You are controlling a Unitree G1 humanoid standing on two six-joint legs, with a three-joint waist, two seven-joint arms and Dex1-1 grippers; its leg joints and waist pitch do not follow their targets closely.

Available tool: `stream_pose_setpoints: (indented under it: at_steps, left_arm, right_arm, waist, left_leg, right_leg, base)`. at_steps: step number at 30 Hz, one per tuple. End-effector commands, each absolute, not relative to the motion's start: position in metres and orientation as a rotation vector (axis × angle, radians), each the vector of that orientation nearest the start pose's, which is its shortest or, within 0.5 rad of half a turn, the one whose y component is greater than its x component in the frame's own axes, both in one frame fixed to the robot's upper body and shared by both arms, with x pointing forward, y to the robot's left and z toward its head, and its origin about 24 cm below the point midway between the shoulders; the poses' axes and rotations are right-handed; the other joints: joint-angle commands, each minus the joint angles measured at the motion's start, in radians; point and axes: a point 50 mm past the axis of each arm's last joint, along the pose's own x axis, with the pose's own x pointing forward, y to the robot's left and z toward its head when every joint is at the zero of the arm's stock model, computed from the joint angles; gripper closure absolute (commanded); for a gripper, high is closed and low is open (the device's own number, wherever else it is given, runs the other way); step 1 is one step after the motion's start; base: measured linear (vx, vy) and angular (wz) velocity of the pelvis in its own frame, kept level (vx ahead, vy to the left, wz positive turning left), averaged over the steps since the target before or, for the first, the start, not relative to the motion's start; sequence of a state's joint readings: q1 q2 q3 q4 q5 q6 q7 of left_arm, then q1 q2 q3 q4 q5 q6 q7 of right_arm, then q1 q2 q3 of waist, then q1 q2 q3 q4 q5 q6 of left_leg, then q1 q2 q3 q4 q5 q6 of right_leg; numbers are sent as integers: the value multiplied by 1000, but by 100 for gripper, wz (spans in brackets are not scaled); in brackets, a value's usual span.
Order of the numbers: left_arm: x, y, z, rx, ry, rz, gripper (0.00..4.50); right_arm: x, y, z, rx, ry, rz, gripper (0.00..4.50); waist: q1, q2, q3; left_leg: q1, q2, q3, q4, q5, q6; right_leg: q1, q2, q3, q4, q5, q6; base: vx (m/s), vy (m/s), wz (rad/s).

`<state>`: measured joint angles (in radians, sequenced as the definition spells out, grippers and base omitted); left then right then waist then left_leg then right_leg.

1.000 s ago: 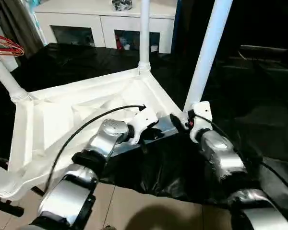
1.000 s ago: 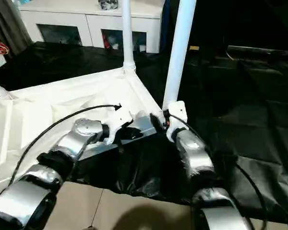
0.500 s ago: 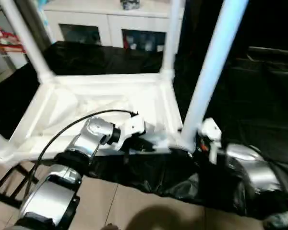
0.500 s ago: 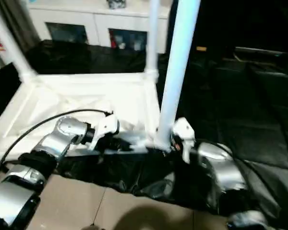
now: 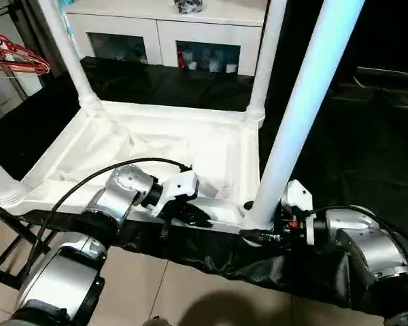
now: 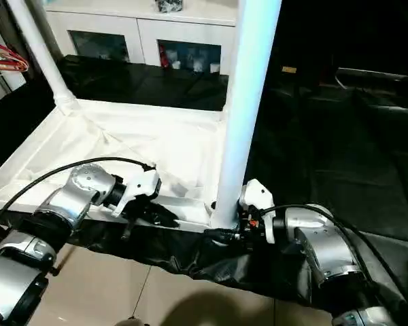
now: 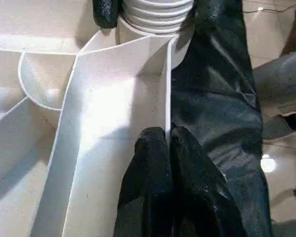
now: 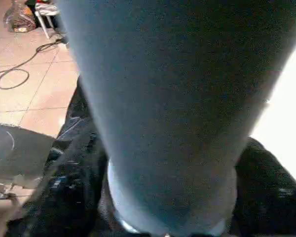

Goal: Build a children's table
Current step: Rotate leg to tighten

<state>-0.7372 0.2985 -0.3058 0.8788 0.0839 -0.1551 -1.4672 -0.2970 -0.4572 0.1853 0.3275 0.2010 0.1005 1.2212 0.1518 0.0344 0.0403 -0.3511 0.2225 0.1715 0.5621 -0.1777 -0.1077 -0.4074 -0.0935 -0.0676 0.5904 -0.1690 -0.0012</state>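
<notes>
Nearest, the right gripper (image 5: 253,235) has its black fingers set either side of the nearest white tapered plastic leg's (image 5: 296,122) base, contact hidden. Beside it, the left gripper (image 7: 166,140) is pinched shut on the thin rim of the upturned white ribbed plastic tabletop (image 5: 190,146), resting on crinkled black sheeting (image 5: 367,149). Beyond stand further legs, cut off above, then a white glass-doored cabinet (image 5: 170,34).

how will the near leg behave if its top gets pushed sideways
The near leg is tall and seated only at its base, so it would likely lever hard on the corner socket. It looks like stiff, light plastic: probably tips the tabletop rather than bends.
</notes>
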Motion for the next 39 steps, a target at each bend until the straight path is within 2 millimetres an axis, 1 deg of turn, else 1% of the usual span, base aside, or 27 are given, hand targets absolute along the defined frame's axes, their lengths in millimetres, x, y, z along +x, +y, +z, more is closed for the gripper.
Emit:
stream_pose_setpoints:
  at_steps: [1,7,9,10,11,12,13,14,15,16,18,19,20,21,22,24,25,26,27,28,29,30,31,33,36,37,39]
  left_arm:
    - [324,109,59,504,417,-1654,450]
    - [324,107,59,488,407,-1646,450]
    - [325,104,59,478,388,-1620,450]
    - [326,102,59,473,379,-1603,450]
    - [327,99,59,466,370,-1583,450]
    - [329,97,59,462,365,-1549,450]
    - [330,95,59,461,362,-1528,450]
    - [332,92,58,455,357,-1498,450]
    - [333,91,58,453,356,-1487,450]
    - [335,84,58,440,343,-1450,450]
    - [336,69,55,419,328,-1399,450]
    - [336,63,54,416,326,-1374,450]
    - [336,62,53,414,325,-1367,450]
    - [337,49,50,405,322,-1309,450]
    - [337,49,50,405,322,-1308,450]
    - [337,35,49,393,316,-1239,450]
    - [338,29,48,393,311,-1204,450]
    - [338,27,48,396,308,-1191,450]
    - [338,24,48,403,303,-1188,450]
    - [337,23,48,410,297,-1188,450]
    - [337,23,48,410,297,-1188,450]
    - [336,22,48,413,291,-1207,450]
    - [336,22,48,412,290,-1213,450]
    - [335,24,49,412,285,-1228,450]
    - [335,28,49,422,279,-1240,450]
    - [335,32,49,423,280,-1263,450]
    - [332,39,49,425,277,-1315,450]
  right_arm:
    - [256,-150,31,-142,380,1428,157]
    - [255,-149,29,-141,383,1416,172]
    - [258,-147,27,-133,375,1375,173]
    - [260,-146,26,-130,368,1341,173]
    - [264,-145,24,-125,360,1289,174]
    - [268,-143,23,-118,351,1233,174]
    - [270,-142,22,-113,346,1197,174]
    - [275,-142,20,-101,350,1143,174]
    - [276,-141,19,-96,351,1123,175]
    - [284,-140,15,-92,356,1019,175]
    - [296,-137,7,-91,370,846,175]
    - [300,-135,4,-89,379,780,175]
    - [301,-135,4,-88,381,764,175]
    - [309,-131,-1,-78,402,642,175]
    - [309,-131,-1,-78,403,641,175]
    - [316,-125,-5,-38,421,516,175]
    - [320,-120,-5,-12,425,462,175]
    - [322,-117,-5,-6,424,446,175]
    - [324,-113,-5,-14,416,439,175]
    - [325,-109,-4,-30,405,441,175]
    - [325,-109,-4,-30,405,441,175]
    - [325,-104,-4,-33,395,456,120]
    - [325,-103,-3,-31,394,461,106]
    - [325,-103,-3,-8,387,482,103]
    - [326,-104,-2,-10,376,491,63]
    - [325,-107,-1,-30,363,519,63]
    - [323,-112,2,-57,342,574,44]
  waist:
    - [-2,-12,-57]
    - [1,-12,-58]
    - [1,-12,-58]
    - [1,-14,-57]
    - [0,-13,-57]
    - [-3,-12,-55]
    - [-6,-14,-52]
    - [-7,-15,-50]
    - [-11,-14,-49]
    - [-16,-14,-47]
    - [-23,-14,-46]
    - [-31,-15,-45]
    - [-36,-17,-45]
    - [-40,-17,-47]
    - [-43,-16,-47]
    - [-47,-16,-50]
    - [-50,-8,-49]
    - [-51,-10,-50]
    - [-51,-12,-52]
    - [-51,-10,-53]
    - [-52,-10,-54]
    - [-50,-11,-54]
    - [-50,-11,-54]
    - [-50,-11,-55]
    - [-51,-10,-53]
    - [-51,-10,-53]
    - [-51,-11,-54]
  left_leg:
    - [-5,4,10,-60,-227,61]
    - [-4,4,10,-59,-222,60]
    - [-5,4,10,-59,-222,60]
    - [-4,4,10,-59,-223,58]
    - [-4,4,10,-60,-224,55]
    - [-5,3,10,-61,-239,46]
    - [-3,1,8,-64,-262,35]
    - [-2,-1,8,-66,-272,33]
    - [1,-1,8,-67,-288,28]
    - [4,-2,6,-68,-302,21]
    - [3,-6,3,-69,-312,9]
    - [2,-7,1,-70,-316,4]
    - [3,-9,2,-69,-318,6]
    - [2,-9,0,-68,-313,8]
    - [2,-10,0,-69,-308,11]
    - [5,-10,2,-66,-306,18]
    - [4,-11,1,-68,-312,18]
    - [2,-11,0,-68,-312,17]
    - [1,-12,0,-68,-309,22]
    - [0,-11,-1,-68,-305,27]
    - [-3,-11,-1,-68,-302,29]
    - [-4,-11,0,-69,-296,35]
    - [-5,-11,0,-68,-292,39]
    - [-5,-11,1,-68,-287,43]
    - [-4,-10,1,-70,-305,44]
    - [-5,-10,0,-71,-308,44]
    - [-8,-9,-1,-71,-301,47]
  right_leg:
    - [57,-40,32,-66,-225,-210]
    - [57,-42,32,-66,-232,-208]
    - [57,-41,32,-66,-230,-208]
    - [57,-41,32,-67,-236,-206]
    - [55,-42,32,-66,-241,-205]
    - [54,-42,32,-69,-271,-197]
    - [53,-44,30,-75,-326,-181]
    - [53,-43,29,-79,-359,-170]
    - [48,-44,30,-84,-404,-158]
    - [45,-45,29,-90,-451,-144]
    - [45,-46,26,-95,-506,-121]
    - [43,-46,25,-99,-524,-111]
    - [42,-44,24,-102,-532,-106]
    - [43,-45,26,-100,-521,-106]
    - [41,-43,26,-100,-514,-109]
    - [38,-42,28,-101,-487,-119]
    - [39,-41,28,-101,-474,-125]
    - [40,-40,28,-99,-465,-126]
    - [43,-39,27,-98,-449,-126]
    - [43,-40,29,-96,-422,-133]
    - [45,-40,29,-94,-410,-136]
    - [47,-39,29,-92,-389,-140]
    - [48,-40,30,-90,-374,-146]
    - [50,-39,30,-89,-356,-152]
    - [49,-41,30,-91,-379,-152]
    - [49,-41,30,-92,-384,-150]
    - [52,-41,31,-89,-369,-151]
  base:
    - [0,0,0]
    - [0,0,0]
    - [0,0,0]
    - [0,0,0]
    - [0,0,0]
    - [0,0,0]
    - [0,0,0]
    - [0,0,0]
    - [0,0,0]
    - [0,0,0]
    - [0,0,0]
    - [0,0,0]
    - [0,0,0]
    - [0,0,0]
    - [0,0,0]
    - [0,0,0]
    - [0,0,0]
    - [0,0,0]
    - [0,0,0]
    - [0,0,0]
    - [0,0,0]
    - [0,0,0]
    - [0,0,0]
    - [0,0,0]
    - [0,0,0]
    - [0,0,0]
    - [0,0,0]
